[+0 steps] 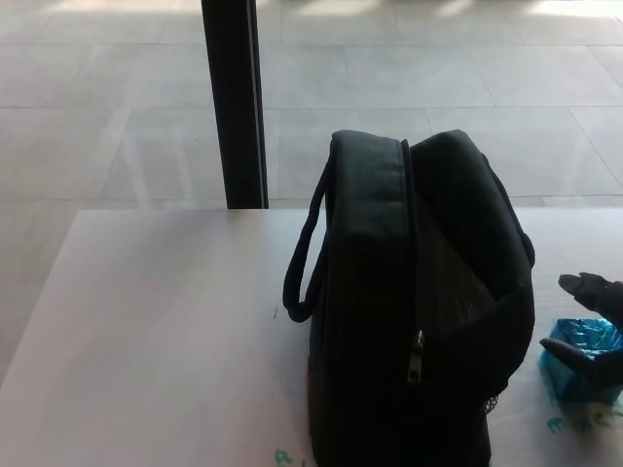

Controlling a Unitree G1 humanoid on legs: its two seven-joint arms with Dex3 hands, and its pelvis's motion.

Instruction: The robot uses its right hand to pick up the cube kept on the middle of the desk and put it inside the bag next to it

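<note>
A tall black fabric bag (419, 311) with a zip running down its near face stands upright on the pale, smooth desk (156, 331), filling the centre and the 5 o'clock part of the head view. Its zip is parted along the top, leaving a wide dark opening, and the metal zip pull (417, 352) hangs low on the front. A looped black carry strap (302, 263) droops off the bag's side toward 9 o'clock.

At 4 o'clock from the bag, just beside its lower corner, sits the small cube wrapped in shiny blue foil (584, 365), resting on the desk near the picture's edge. The right robot hand (596, 326) reaches in from 3 o'clock directly over the cube: one dark finger points toward the bag above the cube, another lies across the cube's upper face. The fingers are spread around the cube; whether they actually press on it cannot be told, since most of the hand is cut off by the frame. The left robot hand does not show.

A few faint green marks (569, 424) lie on the desk below the cube. Beyond the desk at 12 o'clock is a tiled floor (117, 117) and a black vertical post (234, 102).
</note>
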